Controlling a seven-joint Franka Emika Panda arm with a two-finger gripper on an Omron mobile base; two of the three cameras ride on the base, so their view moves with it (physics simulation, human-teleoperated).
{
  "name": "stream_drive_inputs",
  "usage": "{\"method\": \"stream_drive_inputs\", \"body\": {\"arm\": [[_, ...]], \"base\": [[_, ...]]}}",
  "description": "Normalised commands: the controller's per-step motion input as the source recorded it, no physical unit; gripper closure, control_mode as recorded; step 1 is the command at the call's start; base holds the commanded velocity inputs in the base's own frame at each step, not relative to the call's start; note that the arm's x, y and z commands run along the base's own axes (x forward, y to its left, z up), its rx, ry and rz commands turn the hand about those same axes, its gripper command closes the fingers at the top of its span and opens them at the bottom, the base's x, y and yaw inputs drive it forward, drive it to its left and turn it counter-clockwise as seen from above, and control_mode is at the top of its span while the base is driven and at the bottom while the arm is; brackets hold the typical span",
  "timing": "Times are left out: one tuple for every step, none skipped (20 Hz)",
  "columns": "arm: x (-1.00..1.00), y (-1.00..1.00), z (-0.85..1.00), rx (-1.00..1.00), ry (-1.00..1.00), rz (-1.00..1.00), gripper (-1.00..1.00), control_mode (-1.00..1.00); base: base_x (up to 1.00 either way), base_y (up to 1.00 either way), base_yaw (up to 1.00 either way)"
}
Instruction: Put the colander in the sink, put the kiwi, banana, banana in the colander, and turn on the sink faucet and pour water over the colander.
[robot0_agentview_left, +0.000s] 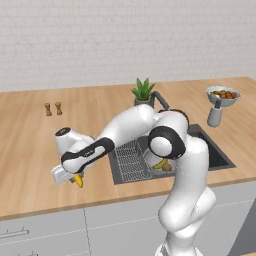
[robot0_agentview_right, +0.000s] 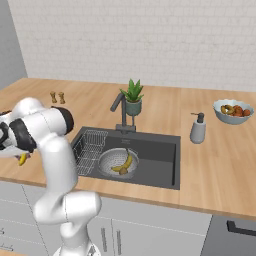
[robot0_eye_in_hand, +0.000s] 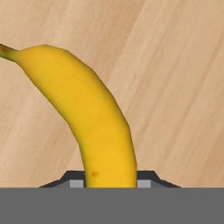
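- While the arm reaches out low to the left of the sink (robot0_agentview_right: 165, 150), the gripper (robot0_eye_in_hand: 109, 181) sits just over the wooden counter (robot0_agentview_left: 30, 145), its fingers (robot0_eye_in_hand: 146, 180) closed narrow against both sides of a bright yellow banana (robot0_eye_in_hand: 87, 118).
- From the hand view, this banana rises from between the finger tips and curves away to a dark stem end, with bare wood grain behind it.
- From the left base view, the yellow tip of the held banana (robot0_agentview_left: 78, 181) pokes out beneath the hand (robot0_agentview_left: 67, 172), near the front edge of the counter and well apart from the basin.
- From the right base view, the same tip (robot0_agentview_right: 22, 159) shows just beside the arm's white body; whether the fruit touches the wood cannot be told.
- Inside the sink, the colander (robot0_agentview_right: 107, 161) stands on the basin floor beside the wire rack (robot0_agentview_right: 90, 147).
- Lying in the colander are the second banana (robot0_agentview_right: 126, 163) and, touching its lower end, the small brown kiwi (robot0_agentview_right: 123, 171).
- Behind the basin stands the sink faucet (robot0_agentview_right: 120, 107), its spout angled toward the rack side; no water shows.
- Just beside the faucet is a potted plant (robot0_agentview_right: 132, 97).
- Further right on the counter stand a grey dispenser bottle (robot0_agentview_right: 198, 129) and a pale-blue fruit bowl (robot0_agentview_right: 233, 112).
- Two small wooden shakers (robot0_agentview_left: 52, 108) stand well to the left.
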Motion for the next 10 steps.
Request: {"method": "stream_drive_inputs", "body": {"arm": [[-0.3,-0.73,0.62,0.19,0.0,0.0,1.0,-1.0],[-0.35,-0.76,0.67,0.19,0.0,0.0,1.0,-1.0],[-0.39,-0.74,0.63,0.2,0.0,0.0,1.0,-1.0],[-0.39,-0.78,0.62,0.21,0.0,0.0,1.0,-1.0],[-0.37,-0.81,0.58,0.2,0.0,0.0,1.0,-1.0],[-0.34,-0.86,0.57,0.19,0.0,0.0,1.0,-1.0],[-0.3,-0.91,0.55,0.19,0.0,0.0,1.0,-1.0],[-0.3,-0.93,0.56,0.19,0.0,0.0,1.0,-1.0],[-0.26,-0.91,0.55,0.16,0.0,0.0,1.0,-1.0],[-0.25,-0.88,0.56,0.14,0.0,0.0,1.0,-1.0]], "base": [[0.0,0.0,0.0],[0.0,0.0,0.0],[0.0,0.0,0.0],[0.0,0.0,0.0],[0.0,0.0,0.0],[0.0,0.0,0.0],[0.0,0.0,0.0],[0.0,0.0,0.0],[0.0,0.0,0.0],[0.0,0.0,0.0]]}}
